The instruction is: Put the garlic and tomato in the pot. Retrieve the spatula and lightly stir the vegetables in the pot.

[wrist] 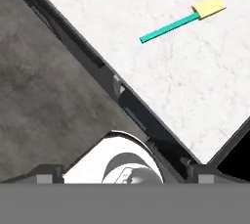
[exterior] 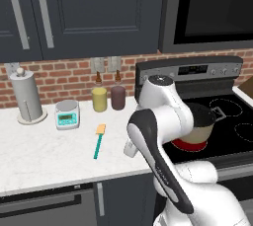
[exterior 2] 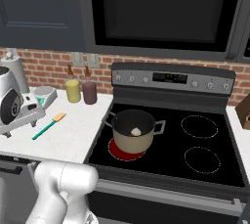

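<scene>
The spatula lies flat on the white counter, its yellow blade pointing toward the wall; the hand view shows the spatula at upper right. On the stove's front left burner stands the pot with the pale garlic inside; the arm partly covers the pot. The tomato is hidden from view. My gripper hovers over the counter's front edge, right of the spatula's handle, open with nothing between its fingertips. It appears at the far left as the gripper.
A paper towel holder, a small scale, a yellow bottle and a maroon bottle line the back of the counter. The burner under the pot glows red. The other burners are bare.
</scene>
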### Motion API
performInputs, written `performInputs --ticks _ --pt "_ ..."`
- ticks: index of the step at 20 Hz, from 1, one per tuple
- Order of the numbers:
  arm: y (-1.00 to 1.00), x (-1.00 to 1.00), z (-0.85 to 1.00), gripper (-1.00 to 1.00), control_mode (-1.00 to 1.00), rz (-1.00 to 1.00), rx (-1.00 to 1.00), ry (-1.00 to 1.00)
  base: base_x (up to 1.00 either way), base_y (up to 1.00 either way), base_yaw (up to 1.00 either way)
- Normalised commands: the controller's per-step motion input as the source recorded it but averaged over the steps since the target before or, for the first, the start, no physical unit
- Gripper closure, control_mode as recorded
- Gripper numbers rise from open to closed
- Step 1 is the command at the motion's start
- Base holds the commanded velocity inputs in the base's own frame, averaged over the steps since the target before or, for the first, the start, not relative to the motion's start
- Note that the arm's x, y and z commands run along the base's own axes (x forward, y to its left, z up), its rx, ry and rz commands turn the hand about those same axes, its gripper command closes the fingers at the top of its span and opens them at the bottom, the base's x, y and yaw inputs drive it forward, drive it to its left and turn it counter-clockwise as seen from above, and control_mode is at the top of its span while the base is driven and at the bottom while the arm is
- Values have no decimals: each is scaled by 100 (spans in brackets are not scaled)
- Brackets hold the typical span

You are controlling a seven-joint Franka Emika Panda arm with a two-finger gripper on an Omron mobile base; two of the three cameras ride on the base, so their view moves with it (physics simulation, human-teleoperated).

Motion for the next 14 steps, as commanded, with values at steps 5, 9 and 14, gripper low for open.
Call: performInputs --ticks 5,9,14 --pt "40 64 0 -100 -100 62 -2 3 0 0 0" --pt "29 81 -14 -100 -100 58 -7 0 0 0 0" --pt "40 57 -50 -100 -100 60 -26 0 0 0 0"
